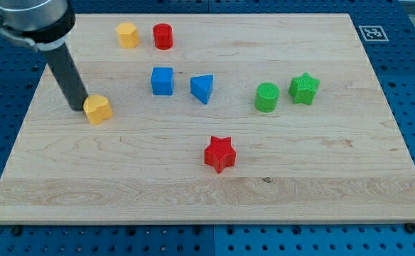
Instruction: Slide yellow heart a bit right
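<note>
The yellow heart [98, 109] lies on the wooden board [207, 192] at the view's left. My tip [79, 107] rests on the board right at the heart's left side, touching it or nearly so. The dark rod rises from there toward the view's top left corner.
A yellow hexagon block [127, 34] and a red cylinder [163, 35] sit near the view's top. A blue cube [162, 81] and a blue triangle [202, 88] lie right of the heart. A green cylinder [267, 97], a green star [304, 89] and a red star [219, 153] lie further right.
</note>
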You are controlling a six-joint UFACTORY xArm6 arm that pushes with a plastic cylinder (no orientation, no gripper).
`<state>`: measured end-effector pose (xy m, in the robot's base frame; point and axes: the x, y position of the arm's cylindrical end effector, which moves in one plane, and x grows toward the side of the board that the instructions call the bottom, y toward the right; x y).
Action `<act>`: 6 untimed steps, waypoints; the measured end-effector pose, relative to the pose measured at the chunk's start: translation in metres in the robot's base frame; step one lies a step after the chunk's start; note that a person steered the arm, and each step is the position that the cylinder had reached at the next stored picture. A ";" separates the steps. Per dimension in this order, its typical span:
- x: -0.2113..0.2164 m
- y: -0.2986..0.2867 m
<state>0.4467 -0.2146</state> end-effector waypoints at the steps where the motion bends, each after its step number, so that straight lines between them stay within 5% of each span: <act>1: 0.030 -0.001; 4: 0.011 -0.024; 6: 0.008 0.044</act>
